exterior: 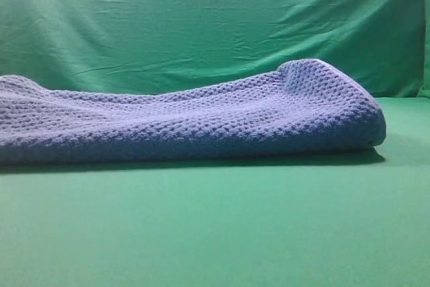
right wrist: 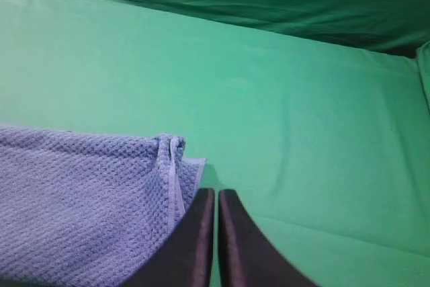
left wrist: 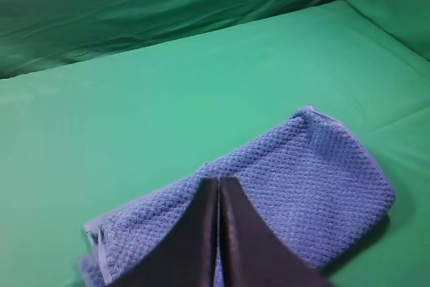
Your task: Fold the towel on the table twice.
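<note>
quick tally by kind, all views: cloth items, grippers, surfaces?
Towels: 1, the blue-grey towel, already folded over
Grippers: 2, left gripper and right gripper, both shut, neither holding the towel
Tables: 1, the green table
Backdrops: 1, the wrinkled green backdrop
Total: 5

Closed left gripper (left wrist: 218,186) fingers (left wrist: 195,233) above folded towel (left wrist: 316,179) on table (left wrist: 134,119).

Green backdrop, all I see behind the work area.

My high camera shows a wrinkled green backdrop (exterior: 201,25) hanging upright, creased diagonally, brighter at upper left. On my wrist cameras it sags in dark folds along the far edge.
</note>
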Tool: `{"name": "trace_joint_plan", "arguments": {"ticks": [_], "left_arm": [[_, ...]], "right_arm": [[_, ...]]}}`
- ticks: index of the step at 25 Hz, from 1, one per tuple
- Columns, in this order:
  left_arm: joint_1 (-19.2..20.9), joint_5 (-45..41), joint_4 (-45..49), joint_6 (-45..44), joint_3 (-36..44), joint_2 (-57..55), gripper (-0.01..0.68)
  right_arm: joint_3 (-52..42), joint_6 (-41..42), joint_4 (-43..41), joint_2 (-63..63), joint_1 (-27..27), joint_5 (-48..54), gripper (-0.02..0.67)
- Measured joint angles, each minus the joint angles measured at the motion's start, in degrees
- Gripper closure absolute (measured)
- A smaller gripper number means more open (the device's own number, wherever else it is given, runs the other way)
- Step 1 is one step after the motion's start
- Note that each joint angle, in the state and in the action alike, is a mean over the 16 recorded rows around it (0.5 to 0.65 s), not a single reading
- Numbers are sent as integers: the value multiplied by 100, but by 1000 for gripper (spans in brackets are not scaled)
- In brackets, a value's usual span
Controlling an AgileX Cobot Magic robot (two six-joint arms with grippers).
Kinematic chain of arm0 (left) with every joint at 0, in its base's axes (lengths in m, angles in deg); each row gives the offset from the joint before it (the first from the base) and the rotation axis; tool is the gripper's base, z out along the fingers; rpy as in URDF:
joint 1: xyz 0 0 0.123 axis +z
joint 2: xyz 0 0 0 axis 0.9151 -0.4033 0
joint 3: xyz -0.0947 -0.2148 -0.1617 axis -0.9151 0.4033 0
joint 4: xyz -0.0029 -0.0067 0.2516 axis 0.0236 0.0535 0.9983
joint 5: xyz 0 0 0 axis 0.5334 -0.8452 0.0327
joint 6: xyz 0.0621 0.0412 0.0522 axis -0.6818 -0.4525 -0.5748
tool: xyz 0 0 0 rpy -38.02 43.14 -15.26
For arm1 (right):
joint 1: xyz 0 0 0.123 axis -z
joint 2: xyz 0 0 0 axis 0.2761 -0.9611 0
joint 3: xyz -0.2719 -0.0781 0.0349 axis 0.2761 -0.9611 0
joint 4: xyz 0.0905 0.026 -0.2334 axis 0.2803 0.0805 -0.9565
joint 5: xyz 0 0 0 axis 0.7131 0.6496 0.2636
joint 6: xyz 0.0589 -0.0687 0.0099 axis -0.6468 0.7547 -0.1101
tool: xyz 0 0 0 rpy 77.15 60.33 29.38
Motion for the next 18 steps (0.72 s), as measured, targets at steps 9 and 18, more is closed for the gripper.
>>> {"name": "trace_joint_plan", "arguments": {"ticks": [9,18], "left_arm": [[0,312,-144,-218,1572,2292,673],[0,436,-163,-179,2797,4305,673]], "right_arm": [[-1859,125,6,2083,0,-932,649],[-3401,245,61,3909,0,-1687,649]]}}
